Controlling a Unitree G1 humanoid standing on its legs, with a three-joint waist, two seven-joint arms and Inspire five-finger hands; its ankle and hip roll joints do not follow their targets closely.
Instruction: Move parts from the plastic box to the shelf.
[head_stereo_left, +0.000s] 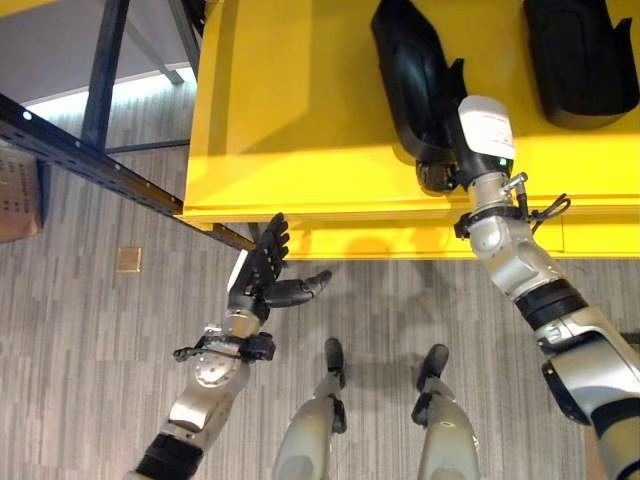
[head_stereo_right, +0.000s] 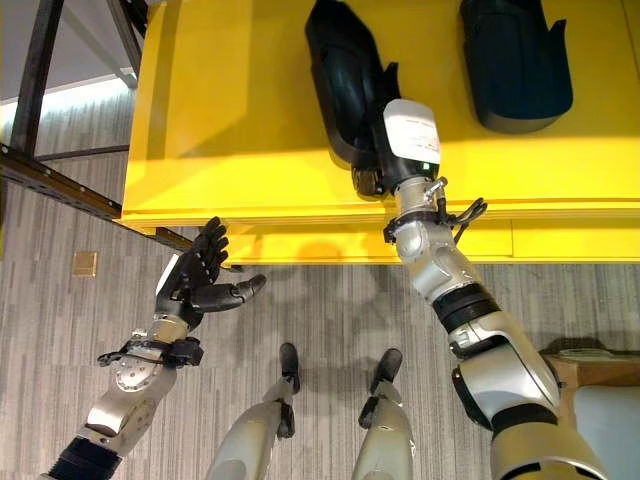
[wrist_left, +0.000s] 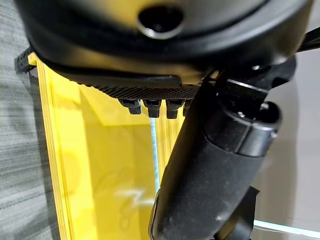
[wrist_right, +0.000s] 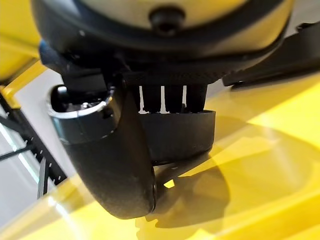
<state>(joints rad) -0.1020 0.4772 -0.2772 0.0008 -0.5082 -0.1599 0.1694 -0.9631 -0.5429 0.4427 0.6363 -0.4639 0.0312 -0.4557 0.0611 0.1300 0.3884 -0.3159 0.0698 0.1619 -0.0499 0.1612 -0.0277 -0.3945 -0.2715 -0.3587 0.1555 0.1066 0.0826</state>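
While the right hand (head_stereo_right: 372, 172) reaches over the front edge of the yellow shelf (head_stereo_left: 300, 110), its fingers (wrist_right: 172, 97) are curled over the near end of a black moulded part (head_stereo_right: 345, 75) held just above that shelf, with the thumb (wrist_right: 117, 165) underneath; the hand is gripping the part. This part is held lengthwise, running away from the shelf's front lip. A second black part (head_stereo_right: 515, 60) rests on the same shelf surface further to the robot's right, apart from the first and untouched by either hand. Only the second part sits directly on the yellow surface.

Left hand (head_stereo_left: 262, 272) hangs below and in front of the shelf's front left corner, over the grey striped floor (head_stereo_left: 90, 350). Its fingers are straight and spread, thumb extended sideways, holding nothing. A dark metal rack frame (head_stereo_left: 95, 150) stands to the left of the shelf, and a small square plate (head_stereo_left: 128, 260) lies on the floor near it.
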